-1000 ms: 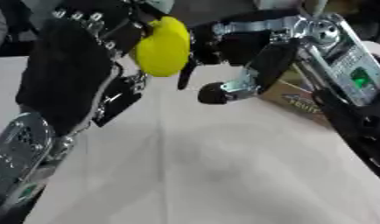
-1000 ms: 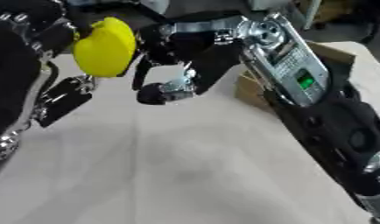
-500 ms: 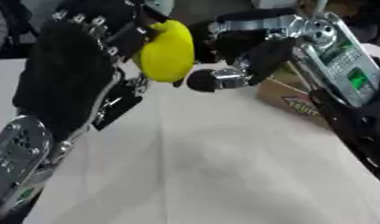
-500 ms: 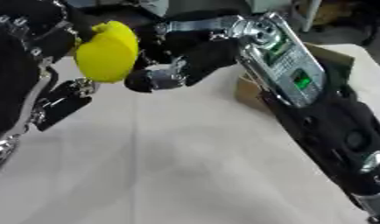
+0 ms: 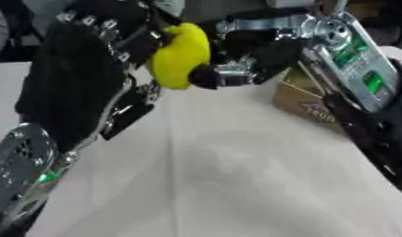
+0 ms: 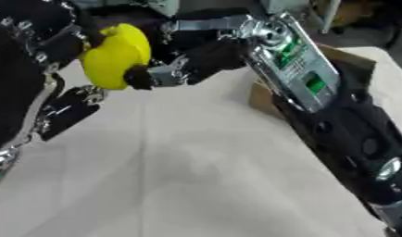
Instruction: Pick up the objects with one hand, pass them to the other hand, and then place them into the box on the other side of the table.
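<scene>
A yellow, rounded, lemon-like object [image 5: 181, 56] hangs in the air above the far part of the table [image 5: 236, 185], held up between the two hands near the top middle of the views. The left hand [image 5: 115, 32] comes in from the left, its dark fingers curled over the object's upper left side and gripping it. The right hand [image 6: 184, 62] reaches in from the right and meets the same object: a black fingertip with a silver collar [image 5: 208, 76] presses against the lower right side, and the other fingers are bent toward it, though it is hard to tell how far they wrap round. Just behind and below the right hand, a brown cardboard box [image 5: 305, 99] stands on the right side of the table, partly hidden by the right forearm [image 6: 317, 92], which carries a silver plate with green lights. The table is covered in a pale cloth with a faint fold line running down its middle.
</scene>
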Robot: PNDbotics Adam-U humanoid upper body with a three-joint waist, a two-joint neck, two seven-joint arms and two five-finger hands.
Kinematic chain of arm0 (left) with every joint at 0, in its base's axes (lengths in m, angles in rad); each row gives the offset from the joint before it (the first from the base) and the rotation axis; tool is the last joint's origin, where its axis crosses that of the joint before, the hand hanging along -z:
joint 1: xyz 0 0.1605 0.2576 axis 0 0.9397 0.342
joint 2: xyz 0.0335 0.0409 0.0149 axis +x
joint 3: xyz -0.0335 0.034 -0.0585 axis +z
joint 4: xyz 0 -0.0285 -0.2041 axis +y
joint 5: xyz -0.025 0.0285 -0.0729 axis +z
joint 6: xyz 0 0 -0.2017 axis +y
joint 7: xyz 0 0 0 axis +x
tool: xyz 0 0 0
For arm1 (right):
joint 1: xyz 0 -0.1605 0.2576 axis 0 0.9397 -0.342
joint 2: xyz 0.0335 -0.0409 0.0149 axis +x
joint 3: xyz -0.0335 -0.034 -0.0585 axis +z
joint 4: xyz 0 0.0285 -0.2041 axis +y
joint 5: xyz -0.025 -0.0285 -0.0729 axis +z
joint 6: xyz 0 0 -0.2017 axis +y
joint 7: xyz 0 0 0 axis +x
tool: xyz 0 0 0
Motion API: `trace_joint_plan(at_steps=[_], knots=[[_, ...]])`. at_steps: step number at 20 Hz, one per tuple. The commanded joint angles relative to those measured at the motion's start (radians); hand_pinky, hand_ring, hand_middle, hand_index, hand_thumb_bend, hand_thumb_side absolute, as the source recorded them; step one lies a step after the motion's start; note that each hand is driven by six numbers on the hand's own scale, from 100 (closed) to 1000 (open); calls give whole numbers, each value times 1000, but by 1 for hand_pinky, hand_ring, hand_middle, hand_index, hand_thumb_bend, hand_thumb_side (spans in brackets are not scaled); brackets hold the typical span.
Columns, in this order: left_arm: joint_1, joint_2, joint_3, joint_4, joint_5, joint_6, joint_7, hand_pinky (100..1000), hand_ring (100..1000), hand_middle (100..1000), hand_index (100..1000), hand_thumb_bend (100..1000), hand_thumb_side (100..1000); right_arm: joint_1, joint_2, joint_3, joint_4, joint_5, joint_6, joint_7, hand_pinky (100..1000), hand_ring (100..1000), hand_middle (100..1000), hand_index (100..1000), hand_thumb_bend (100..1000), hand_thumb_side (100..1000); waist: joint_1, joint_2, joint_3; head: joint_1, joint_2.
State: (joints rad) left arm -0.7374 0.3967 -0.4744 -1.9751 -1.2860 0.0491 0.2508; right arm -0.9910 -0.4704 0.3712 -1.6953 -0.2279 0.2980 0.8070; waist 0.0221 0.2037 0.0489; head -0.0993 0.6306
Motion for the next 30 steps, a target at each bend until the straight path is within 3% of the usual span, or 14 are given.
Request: trace_joint_plan(at_steps=[1, 7, 15, 20, 28, 30], knots=[[-21, -5, -4, 2, -8, -3, -5, 686, 587, 508, 535, 100, 100, -24, -3, -6, -9, 0, 10, 1, 1000, 749, 800, 947, 234, 498, -10, -18, -1, -3, -10], [-24, -18, -10, 27, -14, -5, -3, 685, 587, 507, 535, 100, 100, -25, 3, -5, -5, -6, 20, 10, 1000, 737, 761, 905, 204, 511, -10, -14, -2, -1, -9], [-24, -33, -9, 62, -29, 1, 3, 687, 588, 509, 538, 100, 100, -23, 6, -8, -5, -37, 55, 8, 1000, 763, 600, 780, 114, 475, -8, -13, -2, -2, -12], [-20, -39, -6, 78, -37, 11, 10, 688, 591, 513, 554, 103, 100, -22, 4, -7, -18, -64, 76, -11, 1000, 682, 511, 683, 100, 390, -9, -13, -4, -3, -14], [-16, -42, -3, 96, -52, 35, -4, 714, 625, 557, 609, 362, 100, -20, 3, -8, -29, -107, 100, -41, 1000, 592, 429, 578, 100, 397, -7, -12, -4, -2, -10], [-15, -43, -2, 97, -53, 41, -4, 725, 656, 589, 657, 504, 100, -19, 3, -7, -30, -114, 106, -45, 1000, 584, 416, 562, 100, 423, -7, -12, -4, -2, -10]])
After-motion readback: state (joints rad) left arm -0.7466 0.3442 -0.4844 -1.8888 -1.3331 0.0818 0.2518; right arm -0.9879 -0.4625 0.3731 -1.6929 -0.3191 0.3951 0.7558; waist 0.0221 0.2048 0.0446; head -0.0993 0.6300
